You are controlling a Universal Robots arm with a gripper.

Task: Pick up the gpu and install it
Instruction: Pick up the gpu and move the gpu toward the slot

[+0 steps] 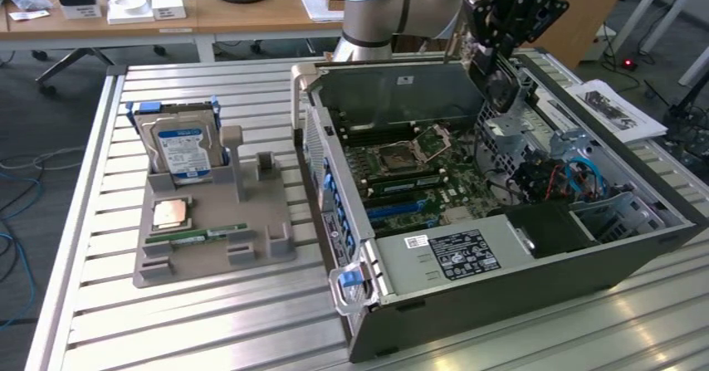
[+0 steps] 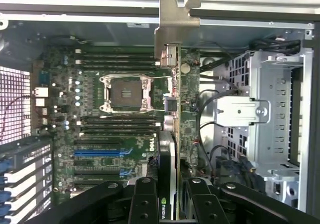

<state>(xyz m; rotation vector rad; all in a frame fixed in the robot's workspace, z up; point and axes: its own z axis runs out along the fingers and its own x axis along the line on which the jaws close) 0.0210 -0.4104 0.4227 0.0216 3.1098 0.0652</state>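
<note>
The gpu point(image 2: 172, 134) is a thin dark card seen edge-on, and its silver end bracket point(image 2: 176, 24) points away from the wrist. My gripper point(image 2: 170, 204) is shut on it, one black finger point(image 2: 144, 199) on each flat side. In the exterior view the gripper point(image 1: 496, 56) hangs over the far right part of the open computer case point(image 1: 487, 246), and the gpu point(image 1: 501, 85) dangles from it above the case's interior. Below lies the green motherboard point(image 2: 120, 109) with its blue slots point(image 2: 100, 151). The card is held clear above the board.
A grey holder point(image 1: 205, 222) on the slatted table, at the exterior view's left, carries a hard drive point(image 1: 183, 147), a processor point(image 1: 168, 213) and a memory stick point(image 1: 211, 234). Inside the case, a metal drive cage point(image 2: 270, 124) and cables point(image 1: 554, 176) stand beside the board. Papers point(image 1: 615, 109) lie right of the case.
</note>
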